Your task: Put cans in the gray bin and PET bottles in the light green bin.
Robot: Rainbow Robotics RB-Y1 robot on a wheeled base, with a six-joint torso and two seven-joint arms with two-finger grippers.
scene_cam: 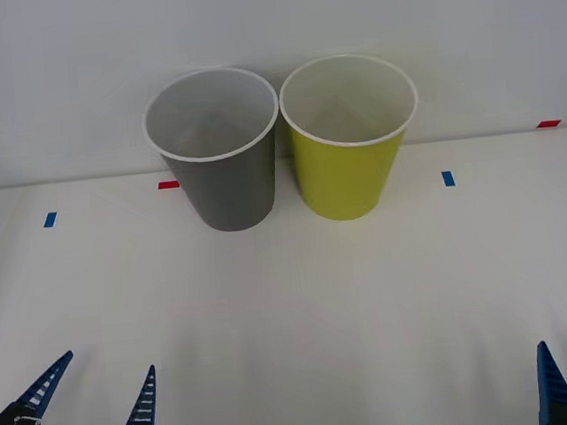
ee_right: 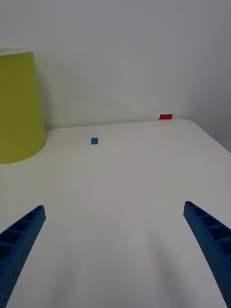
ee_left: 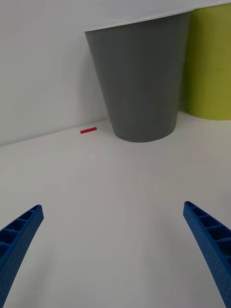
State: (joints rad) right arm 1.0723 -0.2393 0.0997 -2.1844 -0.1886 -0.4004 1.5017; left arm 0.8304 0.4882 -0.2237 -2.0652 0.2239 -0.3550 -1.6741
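1. Standing side by side at the far edge of the table (scene_cam: 293, 312), the gray bin (scene_cam: 225, 183) is on the left and the light green bin (scene_cam: 350, 171) just beside it on the right, both upright with mouths open upward, long axes vertical.
2. At the near left corner the left gripper (scene_cam: 91, 407) has its jaws spread wide and holds nothing.
3. At the near right corner the right gripper (ee_right: 115, 250) is likewise wide open and empty.
4. I cannot tell where the can is; it may already lie inside a bin, whose bottoms are hidden.
5. Risk, as I judge it: the bins nearly touch, so a careless reach toward one could knock the other or drop an item into the wrong mouth.
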